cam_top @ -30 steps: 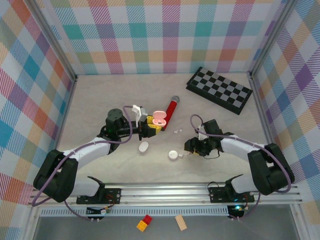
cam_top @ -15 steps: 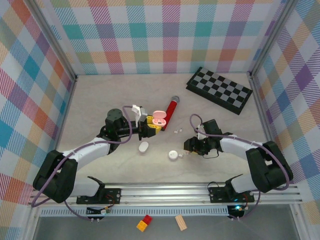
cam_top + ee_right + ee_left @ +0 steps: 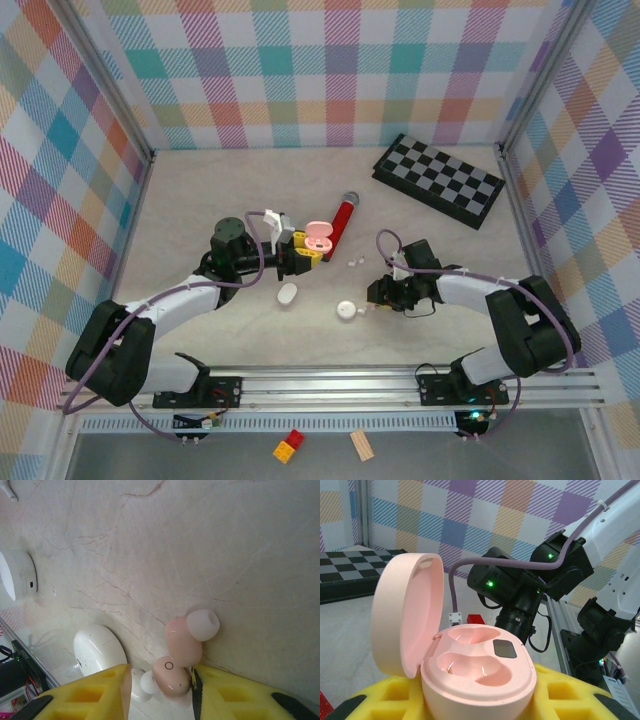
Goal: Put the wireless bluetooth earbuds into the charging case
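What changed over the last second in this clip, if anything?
The right gripper edged slightly left along the table; its jaws now stand apart on either side of a pinkish bean-shaped plastic earbud. Unchanged: the left gripper holds the open pink plastic charging case, and the red cylindrical microphone and black-and-grey chequered board lie where they were.

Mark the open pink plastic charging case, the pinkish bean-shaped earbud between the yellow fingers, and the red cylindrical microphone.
pink charging case point(image 3: 480, 671): left wrist view, its base
pinkish earbud point(image 3: 171, 676): right wrist view, rounded body
red microphone point(image 3: 342, 222): top external view, shaft
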Motion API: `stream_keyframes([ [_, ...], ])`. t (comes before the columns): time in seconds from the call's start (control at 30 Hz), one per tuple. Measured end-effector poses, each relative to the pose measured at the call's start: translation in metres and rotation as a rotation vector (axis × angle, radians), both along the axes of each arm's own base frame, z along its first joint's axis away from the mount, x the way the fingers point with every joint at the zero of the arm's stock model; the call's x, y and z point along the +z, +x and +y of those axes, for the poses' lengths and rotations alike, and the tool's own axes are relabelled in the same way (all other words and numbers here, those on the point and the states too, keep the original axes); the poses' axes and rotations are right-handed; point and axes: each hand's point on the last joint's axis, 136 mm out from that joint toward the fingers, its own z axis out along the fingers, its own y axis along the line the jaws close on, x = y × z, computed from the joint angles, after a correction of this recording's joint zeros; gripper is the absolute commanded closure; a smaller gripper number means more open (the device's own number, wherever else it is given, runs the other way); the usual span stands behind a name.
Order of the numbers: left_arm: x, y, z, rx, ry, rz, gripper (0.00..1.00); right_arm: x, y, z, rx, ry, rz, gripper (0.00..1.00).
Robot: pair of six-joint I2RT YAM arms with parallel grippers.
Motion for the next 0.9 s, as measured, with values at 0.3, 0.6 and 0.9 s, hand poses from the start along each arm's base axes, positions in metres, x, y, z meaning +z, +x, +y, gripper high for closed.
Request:
stream_keyframes([
  [0.3, 0.003, -0.001, 0.000, 0.000, -0.004, -0.008, 0.66, -0.005, 0.000, 0.001, -0.001, -0.003, 0.014, 0.70],
  [0.6, 0.004, -0.001, 0.001, 0.000, -0.006, -0.012, 0.66, -0.003, -0.001, 0.005, 0.004, 0.005, 0.010, 0.60],
  [0.9, 0.005, -0.002, 0.001, 0.000, -0.007, -0.015, 0.66, 0.005, 0.009, 0.003, 0.008, -0.032, -0.057, 0.56],
])
